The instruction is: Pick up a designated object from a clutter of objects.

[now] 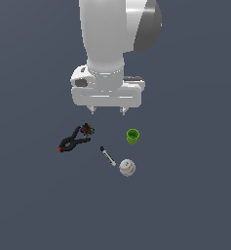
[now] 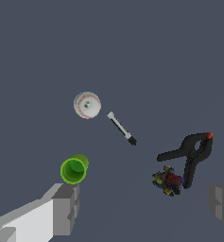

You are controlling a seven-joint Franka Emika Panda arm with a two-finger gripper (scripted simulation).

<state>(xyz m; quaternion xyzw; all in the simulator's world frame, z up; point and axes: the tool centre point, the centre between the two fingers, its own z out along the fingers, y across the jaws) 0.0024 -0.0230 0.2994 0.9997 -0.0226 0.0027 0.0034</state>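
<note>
Clamp [image 1: 73, 141] first: on my screen the black spring clamp with the small red tips is lying flat on the dark table [image 1: 34, 205], at the exterior view's left side of the clutter. It is free; nothing is gripping it. One of its handles is reaching up to the small dark reddish lump [image 1: 88, 129], which is sitting just beside it; I cannot tell whether the two are touching.

Going to the right, I am seeing the thin black-and-white marker [image 1: 107, 156] lying at a slant, apart from the clamp. Just beside its lower end the white baseball [image 1: 127, 167] is resting. Above the ball, the small green cup [image 1: 132, 136] is standing upright with its mouth open to the top.

Over the middle of the clutter the end effector [image 1: 106, 110] is hanging, well above the table. In the wrist view its fingers [image 2: 66, 208] are standing wide apart and are holding nothing.
</note>
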